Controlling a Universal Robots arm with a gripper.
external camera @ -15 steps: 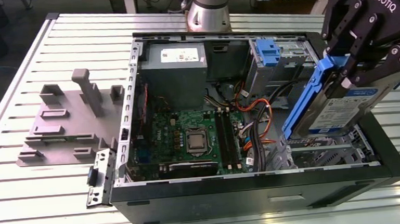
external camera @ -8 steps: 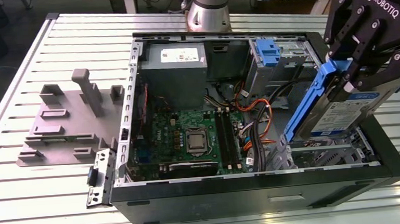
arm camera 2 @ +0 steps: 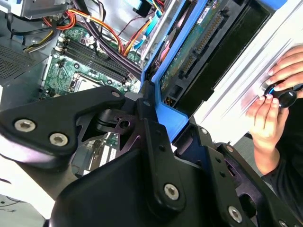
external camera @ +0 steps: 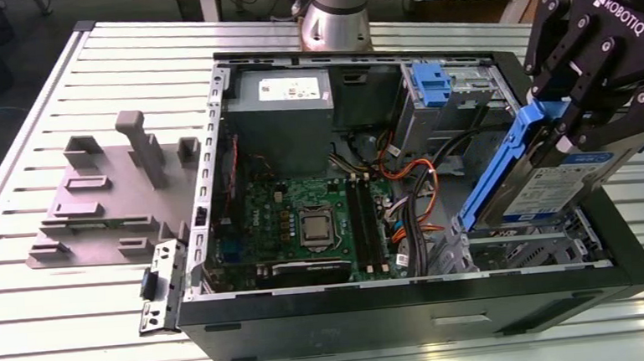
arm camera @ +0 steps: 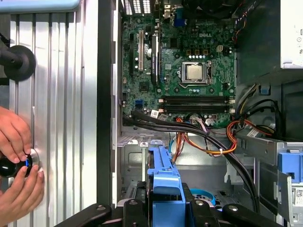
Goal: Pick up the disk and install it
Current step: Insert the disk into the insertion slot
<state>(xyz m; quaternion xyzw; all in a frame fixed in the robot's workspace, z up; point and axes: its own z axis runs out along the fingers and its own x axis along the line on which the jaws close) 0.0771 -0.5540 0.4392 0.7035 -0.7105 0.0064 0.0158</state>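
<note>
The disk (external camera: 555, 185), a silver drive with a white-and-blue label in a blue carrier rail, hangs tilted over the front corner of the open computer case (external camera: 418, 290) on the exterior view's right. My gripper (external camera: 573, 123) is opening at its upper end, around the blue rail. The disk's lower end sits just above the metal drive bay (external camera: 527, 248). In the second wrist view the black fingers (arm camera 2: 142, 123) are around the blue rail (arm camera 2: 166, 116), with the disk's green underside (arm camera 2: 189, 47) beyond. The first wrist view shows the rail (arm camera: 163, 182) above the bay (arm camera: 137, 156).
Inside the case lie the motherboard (external camera: 302, 224), a grey power supply (external camera: 281, 107), orange and black cables (external camera: 411, 175) and another blue carrier (external camera: 429, 86). A grey slotted stand (external camera: 111, 202) sits on the slatted table. A person's hands (arm camera: 16, 165) hold a black knob beside the case.
</note>
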